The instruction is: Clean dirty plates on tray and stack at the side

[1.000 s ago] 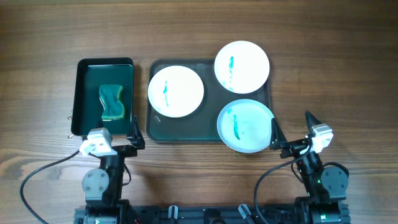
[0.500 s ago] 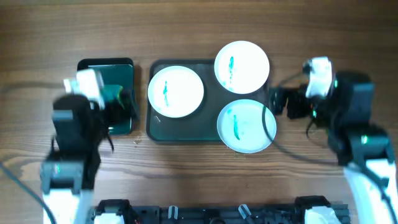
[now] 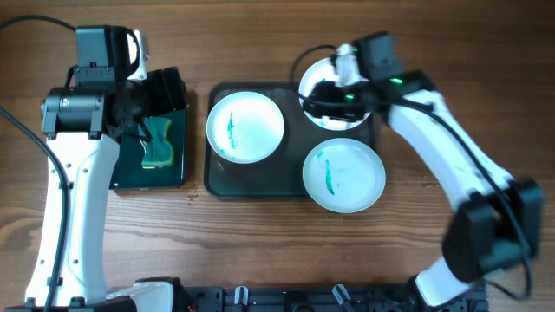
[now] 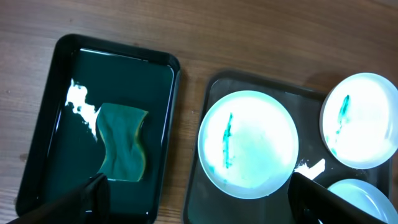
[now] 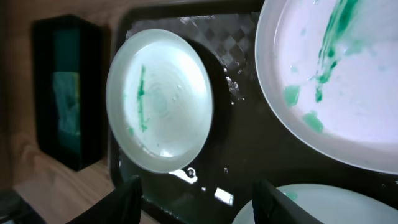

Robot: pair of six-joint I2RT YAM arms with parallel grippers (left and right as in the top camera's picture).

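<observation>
Overhead: the left end effector (image 3: 169, 102) hangs over the far end of the sponge tray (image 3: 121, 178), high above the sponge (image 3: 158, 143). Half a second ago it was over that tray's right side. A second ago both arms sat folded at the near edge of the bench (image 3: 486, 52). The right end effector (image 3: 323, 97) has come from beside the main tray (image 3: 217, 178) to over the far-right plate (image 3: 357, 80). The left plate (image 3: 245, 127), the near-right plate (image 3: 343, 176) and the sponge are unmoved. All three plates lie on the main tray, each streaked green.

Left wrist: end effector spread wide, gripping nothing. The sponge lies flat in its tray below, with the left plate beside it.

Right wrist: end effector spread, empty, facing the tray floor between the three plates.
</observation>
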